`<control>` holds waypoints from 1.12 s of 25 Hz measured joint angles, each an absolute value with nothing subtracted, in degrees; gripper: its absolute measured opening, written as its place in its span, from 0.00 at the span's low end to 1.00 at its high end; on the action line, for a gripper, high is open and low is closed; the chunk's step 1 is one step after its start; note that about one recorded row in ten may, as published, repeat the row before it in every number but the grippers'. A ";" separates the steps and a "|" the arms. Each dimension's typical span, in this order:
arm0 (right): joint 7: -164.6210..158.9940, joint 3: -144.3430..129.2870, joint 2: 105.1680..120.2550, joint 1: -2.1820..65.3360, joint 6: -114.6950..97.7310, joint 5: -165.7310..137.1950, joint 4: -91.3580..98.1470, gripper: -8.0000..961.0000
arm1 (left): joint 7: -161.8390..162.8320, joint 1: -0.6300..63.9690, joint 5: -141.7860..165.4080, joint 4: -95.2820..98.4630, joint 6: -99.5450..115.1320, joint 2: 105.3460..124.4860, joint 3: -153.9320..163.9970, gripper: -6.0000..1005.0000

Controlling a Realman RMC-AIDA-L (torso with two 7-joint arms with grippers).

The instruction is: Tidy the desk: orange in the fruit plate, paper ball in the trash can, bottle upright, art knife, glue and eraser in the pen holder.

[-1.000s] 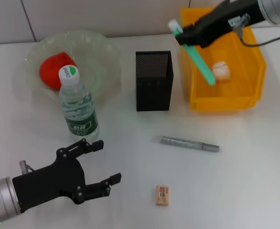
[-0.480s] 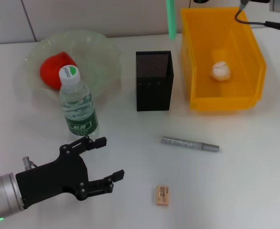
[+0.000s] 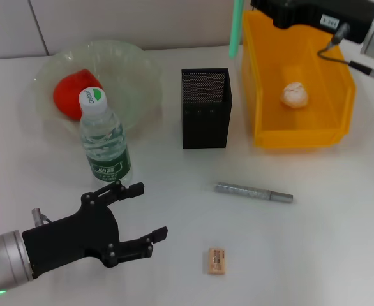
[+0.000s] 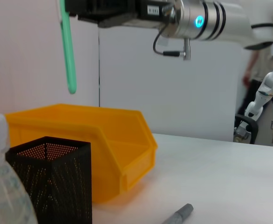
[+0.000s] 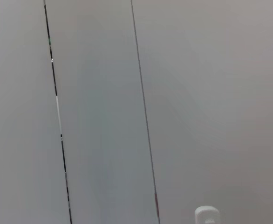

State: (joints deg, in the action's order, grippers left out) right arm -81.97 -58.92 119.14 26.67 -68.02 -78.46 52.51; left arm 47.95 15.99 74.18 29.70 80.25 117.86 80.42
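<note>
My right gripper is at the back, high above the gap between pen holder and bin, shut on a long green art knife that hangs straight down; the left wrist view shows the knife above the holder. The black mesh pen holder stands mid-table. The grey glue pen and the eraser lie on the table in front of it. The orange sits in the fruit plate. The bottle stands upright. The paper ball lies in the yellow trash can. My left gripper is open, low at the front left.
The bottle stands just in front of the plate's rim and just behind my left gripper's fingers. Holder and bin stand close side by side. A white wall rises right behind the table; the right wrist view shows that wall and the knife's white end.
The right gripper swung the green knife from a slant over the bin to hanging vertical, farther back and left, near the holder. The left gripper crept slightly farther back and right.
</note>
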 joint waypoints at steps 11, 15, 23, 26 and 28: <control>-68.68 -58.87 119.04 28.54 -70.73 -71.37 39.59 0.24 | 48.04 16.00 74.18 29.70 80.22 117.86 80.65 0.86; -65.23 -58.95 119.18 30.18 -70.79 -70.53 34.88 0.25 | 48.06 15.68 74.18 29.65 80.33 117.86 80.62 0.86; -59.67 -59.13 119.13 33.11 -70.22 -68.86 28.24 0.26 | 48.08 15.72 74.18 29.62 80.42 117.86 80.76 0.86; -57.37 -58.96 119.13 34.21 -69.52 -68.86 25.99 0.27 | 48.08 15.77 74.18 29.62 80.43 117.87 80.85 0.86; -56.53 -58.95 119.14 34.62 -69.01 -68.85 25.05 0.28 | 48.08 15.78 74.18 29.62 80.43 117.89 80.87 0.86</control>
